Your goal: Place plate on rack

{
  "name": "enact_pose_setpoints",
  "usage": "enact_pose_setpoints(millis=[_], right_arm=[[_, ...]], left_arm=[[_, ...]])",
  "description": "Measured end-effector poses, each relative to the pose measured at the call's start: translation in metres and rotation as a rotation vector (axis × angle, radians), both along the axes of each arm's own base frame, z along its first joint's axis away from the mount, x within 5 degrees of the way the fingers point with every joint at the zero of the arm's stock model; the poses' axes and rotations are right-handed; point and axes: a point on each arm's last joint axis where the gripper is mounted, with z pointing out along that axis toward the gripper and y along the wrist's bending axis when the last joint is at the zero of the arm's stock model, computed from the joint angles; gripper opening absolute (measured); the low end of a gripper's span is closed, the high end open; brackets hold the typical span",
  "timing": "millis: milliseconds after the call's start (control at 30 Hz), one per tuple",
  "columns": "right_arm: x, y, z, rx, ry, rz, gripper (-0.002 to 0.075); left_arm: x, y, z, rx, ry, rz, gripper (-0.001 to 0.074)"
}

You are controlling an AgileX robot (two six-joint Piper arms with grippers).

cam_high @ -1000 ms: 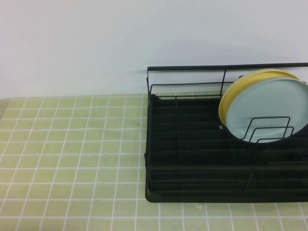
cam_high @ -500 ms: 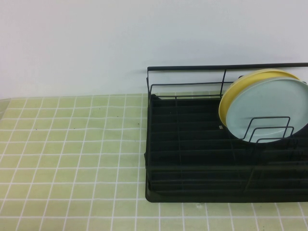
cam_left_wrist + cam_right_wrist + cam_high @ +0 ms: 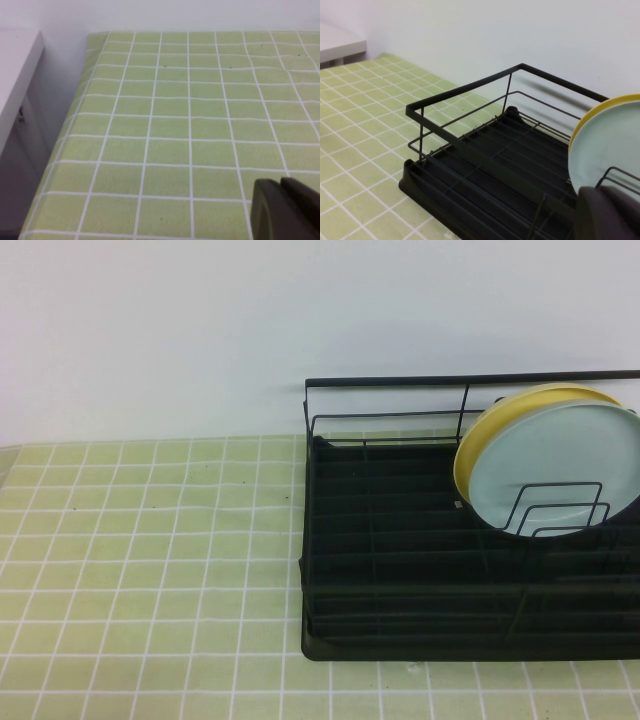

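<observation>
Standing on edge in the far right part of the black rack (image 3: 400, 570), the plate (image 3: 555, 465) shows a pale blue-green face in front of a yellow plate in the high view. It leans back toward the rack's far rail, and wire loops (image 3: 565, 483) cross its lower part on the near side. Its foot is hidden among the dark bars, and its right rim touches the frame edge. The rack sits on the right half of the green-tiled counter (image 3: 150, 570), with its right end cut off, below a plain white wall (image 3: 200, 330).

From the left wrist view, the left pincer (image 3: 281, 186) appears only as a dark tip over the bare tiles well away from the counter's left edge. Its two fingers meet along a thin seam, closed on nothing. A white ledge (image 3: 15, 85) stands beyond that edge, partly out of frame.

From the right wrist view, the right pincer (image 3: 605, 200) is a dark, blurred mass hovering over the rack, just in front of the plate and covering its lower rim. It is closed and holds nothing. The plate runs off the frame, so only part of its face shows.
</observation>
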Motion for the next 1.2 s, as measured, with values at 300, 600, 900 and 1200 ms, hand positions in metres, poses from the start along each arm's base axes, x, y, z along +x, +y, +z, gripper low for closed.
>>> enact_pose_setpoints(millis=[300,600,900,1200], right_arm=[[0.0000,0.0000,0.0000,0.000,0.000,0.000,-0.0003],[0.0000,0.0000,0.0000,0.000,0.000,0.000,-0.0003],[0.0000,0.0000,0.0000,0.000,0.000,0.000,-0.0003],[0.0000,0.0000,0.0000,0.000,0.000,0.000,-0.0003]], left_arm=[[0.0006,0.0002,-0.0042,0.030,0.004,-0.006,0.0000],[0.0006,0.0002,-0.0042,0.037,0.004,-0.007,0.0000],[0.0011,0.0002,-0.0029,0.033,-0.016,-0.006,0.0000],[0.0012,0.0002,-0.0030,0.033,-0.014,-0.006,0.0000]])
